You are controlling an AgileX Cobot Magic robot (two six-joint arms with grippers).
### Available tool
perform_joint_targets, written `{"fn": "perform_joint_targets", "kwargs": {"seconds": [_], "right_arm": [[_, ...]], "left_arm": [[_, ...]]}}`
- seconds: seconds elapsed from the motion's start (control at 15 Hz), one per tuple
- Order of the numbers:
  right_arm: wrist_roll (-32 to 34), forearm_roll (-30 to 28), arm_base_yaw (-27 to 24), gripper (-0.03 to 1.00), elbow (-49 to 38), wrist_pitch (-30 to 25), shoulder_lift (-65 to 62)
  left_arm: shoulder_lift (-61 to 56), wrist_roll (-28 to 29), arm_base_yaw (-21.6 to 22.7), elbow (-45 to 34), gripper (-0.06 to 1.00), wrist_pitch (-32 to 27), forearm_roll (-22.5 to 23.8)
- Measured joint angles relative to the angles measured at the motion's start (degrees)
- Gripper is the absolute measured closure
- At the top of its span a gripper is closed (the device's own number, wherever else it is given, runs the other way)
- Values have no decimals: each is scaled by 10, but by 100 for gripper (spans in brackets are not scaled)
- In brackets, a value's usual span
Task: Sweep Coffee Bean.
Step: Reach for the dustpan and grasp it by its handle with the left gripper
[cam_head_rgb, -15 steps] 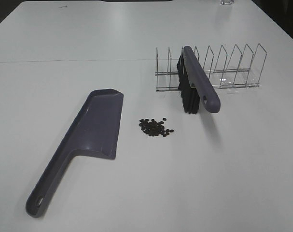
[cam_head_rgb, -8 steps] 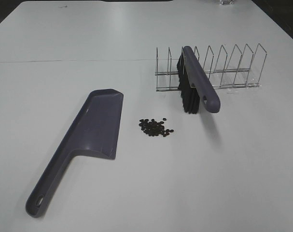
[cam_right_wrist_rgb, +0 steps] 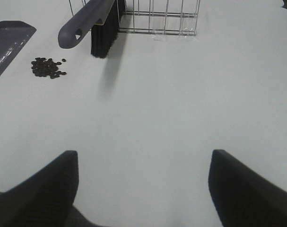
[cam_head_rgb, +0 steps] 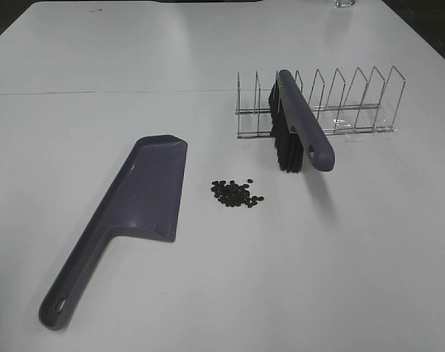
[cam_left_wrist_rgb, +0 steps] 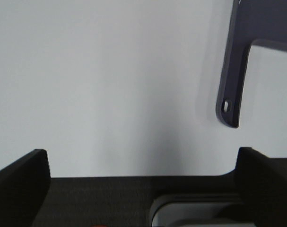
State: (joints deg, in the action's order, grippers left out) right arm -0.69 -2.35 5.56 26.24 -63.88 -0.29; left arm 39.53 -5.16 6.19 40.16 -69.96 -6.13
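Observation:
A small cluster of dark coffee beans (cam_head_rgb: 237, 193) lies on the white table, also in the right wrist view (cam_right_wrist_rgb: 47, 68). A purple dustpan (cam_head_rgb: 130, 214) lies to their left, mouth toward the beans; its handle end shows in the left wrist view (cam_left_wrist_rgb: 234, 80). A purple brush with black bristles (cam_head_rgb: 295, 125) leans in a wire rack (cam_head_rgb: 339, 103), handle toward me; it shows in the right wrist view (cam_right_wrist_rgb: 89, 21). My left gripper (cam_left_wrist_rgb: 143, 165) is open over bare table beside the dustpan handle. My right gripper (cam_right_wrist_rgb: 143, 165) is open, well short of the brush.
The wire rack (cam_right_wrist_rgb: 157, 16) stands behind and right of the beans. A faint seam (cam_head_rgb: 97, 92) crosses the table. A clear glass (cam_head_rgb: 344, 3) sits at the far edge. Neither arm shows in the exterior view.

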Motion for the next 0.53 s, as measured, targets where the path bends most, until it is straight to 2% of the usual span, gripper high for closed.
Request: {"fn": "perform_joint_targets", "kwargs": {"seconds": [0.2,0.33,0.4,0.47,0.53], "right_arm": [[0,0,0,29,0,0,0],[0,0,0,29,0,0,0],[0,0,0,29,0,0,0],[0,0,0,29,0,0,0],[0,0,0,29,0,0,0]], "left_arm": [[116,22,0,18,-3,2,0],[174,60,-9,33,-3,32,12],[208,111,-73,45,-3,79,45],[232,146,-117,56,-3,99,55],[244,159,-133,62,-3,107,57]]}}
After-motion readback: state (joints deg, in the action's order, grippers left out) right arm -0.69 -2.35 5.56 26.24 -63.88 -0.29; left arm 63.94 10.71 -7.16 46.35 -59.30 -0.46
